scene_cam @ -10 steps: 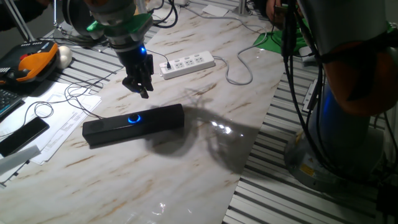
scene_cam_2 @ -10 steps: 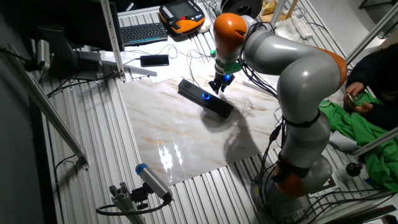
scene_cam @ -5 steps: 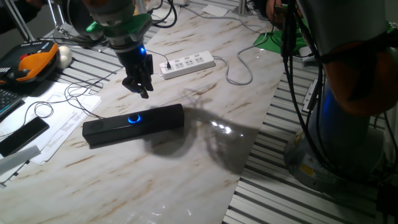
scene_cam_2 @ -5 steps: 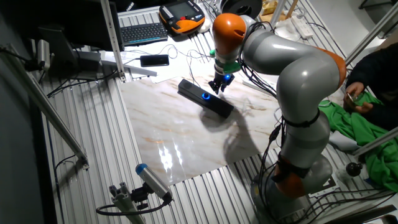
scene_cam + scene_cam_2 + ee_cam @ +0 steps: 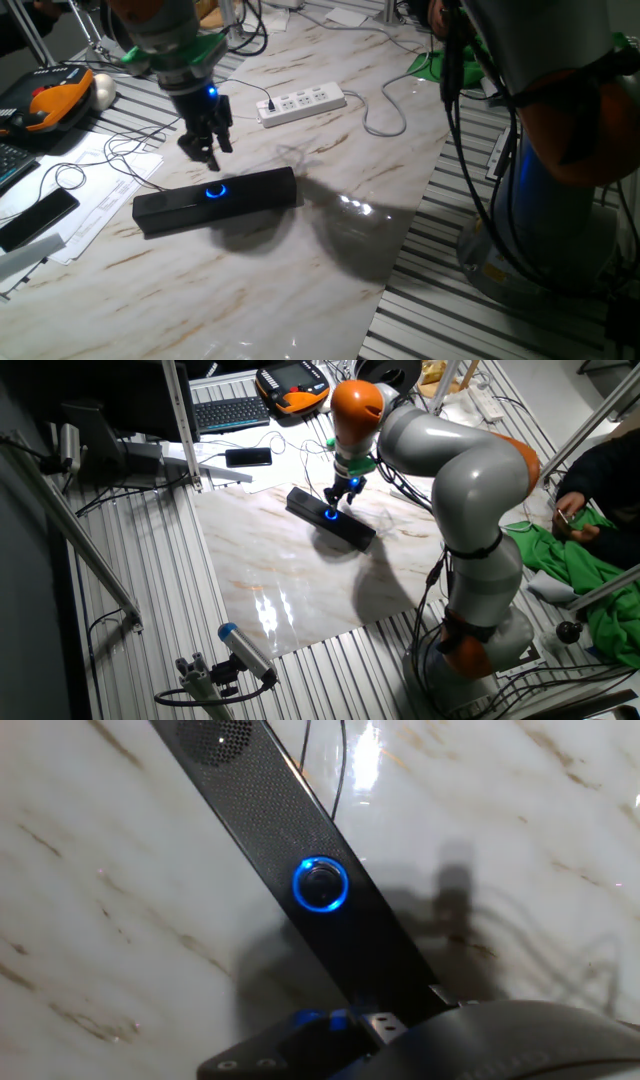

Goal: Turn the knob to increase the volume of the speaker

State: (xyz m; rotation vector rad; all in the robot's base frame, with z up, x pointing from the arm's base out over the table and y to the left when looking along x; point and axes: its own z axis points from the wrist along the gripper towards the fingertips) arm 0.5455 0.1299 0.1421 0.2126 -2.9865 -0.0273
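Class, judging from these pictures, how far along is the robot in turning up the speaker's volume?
Done: the claw hangs above the speaker, close to its knob. In hand: lining up, the knob sits near centre in the hand view. Left: descending, gripping the knob, which nothing touches yet, and turning it.

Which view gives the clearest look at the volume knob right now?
The hand view: the knob sits near the middle, large, its blue ring fully visible on the speaker. In both fixed views it is only a small blue glow, with the claw close above.
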